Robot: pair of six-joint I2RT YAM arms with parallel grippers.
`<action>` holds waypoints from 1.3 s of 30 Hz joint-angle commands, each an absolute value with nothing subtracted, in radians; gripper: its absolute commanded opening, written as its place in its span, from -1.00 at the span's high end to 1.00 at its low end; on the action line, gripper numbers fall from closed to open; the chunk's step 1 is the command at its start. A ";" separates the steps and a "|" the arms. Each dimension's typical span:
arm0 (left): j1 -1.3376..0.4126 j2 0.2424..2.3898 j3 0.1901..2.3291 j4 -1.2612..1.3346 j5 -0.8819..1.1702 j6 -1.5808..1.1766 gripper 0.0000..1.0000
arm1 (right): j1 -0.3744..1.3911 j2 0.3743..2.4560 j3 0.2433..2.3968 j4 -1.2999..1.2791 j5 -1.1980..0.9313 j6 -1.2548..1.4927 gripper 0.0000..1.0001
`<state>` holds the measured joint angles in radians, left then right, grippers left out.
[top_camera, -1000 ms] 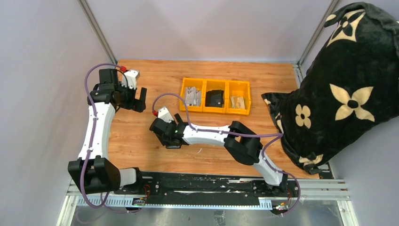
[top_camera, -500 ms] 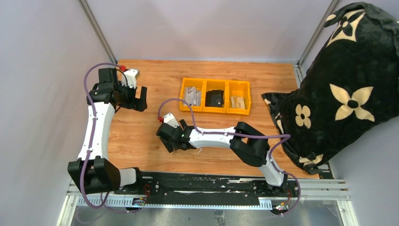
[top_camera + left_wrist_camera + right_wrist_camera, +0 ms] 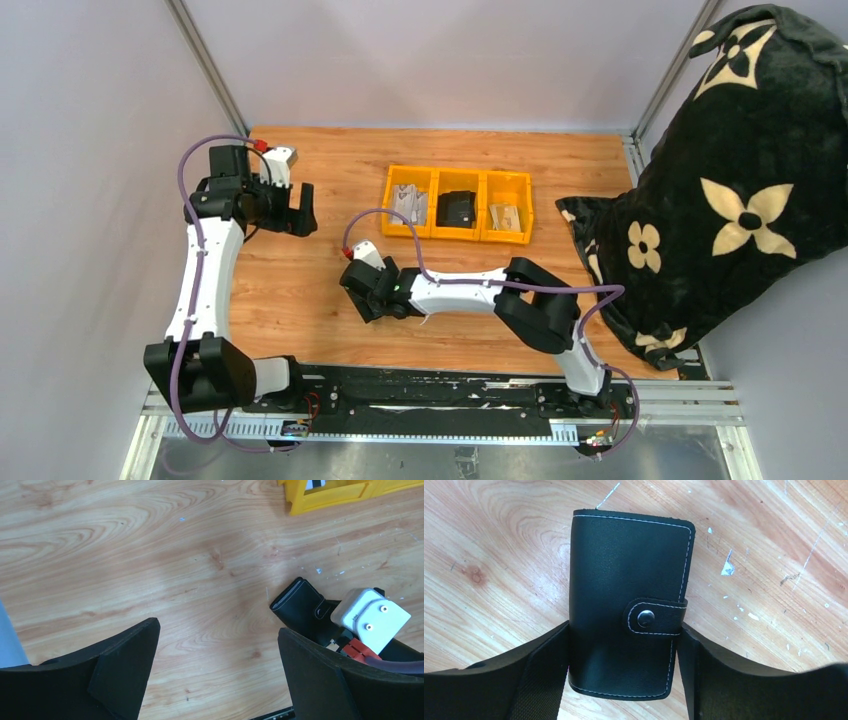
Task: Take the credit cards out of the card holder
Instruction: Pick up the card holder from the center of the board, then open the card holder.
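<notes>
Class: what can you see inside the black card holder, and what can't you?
Nothing inside shows. The card holder is folded shut with its strap snapped, so any cards in it are covered. It lies flat on the wooden table.

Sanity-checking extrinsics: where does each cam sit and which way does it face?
Top external: above and behind the arms, looking down at the table; both show whole, left gripper and right gripper included.
Left wrist: looks down at the table between its open fingers; card holder at right.
Right wrist: straight down on the card holder, own fingers flanking it.
Shared: both wrist views see the card holder.
</notes>
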<state>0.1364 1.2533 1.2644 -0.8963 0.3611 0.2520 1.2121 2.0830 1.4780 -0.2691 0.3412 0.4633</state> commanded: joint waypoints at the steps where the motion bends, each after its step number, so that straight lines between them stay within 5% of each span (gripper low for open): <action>1: 0.146 1.291 1.288 -0.894 0.414 0.183 -1.00 | 1.206 2.024 1.394 -0.250 0.367 0.475 -0.36; 6: 0.146 1.275 1.248 -0.824 0.474 0.082 -1.00 | 1.203 1.923 1.338 -0.116 0.424 0.422 -0.05; 19: 0.141 1.243 1.181 -0.721 0.791 -0.190 -1.00 | 1.177 1.692 1.283 0.282 0.425 0.237 -0.06; 33: 0.141 1.087 1.146 -0.667 0.973 -0.355 -1.00 | 1.176 1.641 1.327 0.337 0.375 0.215 -0.06; 39: 0.141 1.052 1.094 -0.668 0.995 -0.357 -0.75 | 1.175 1.635 1.337 0.354 0.348 0.210 -0.07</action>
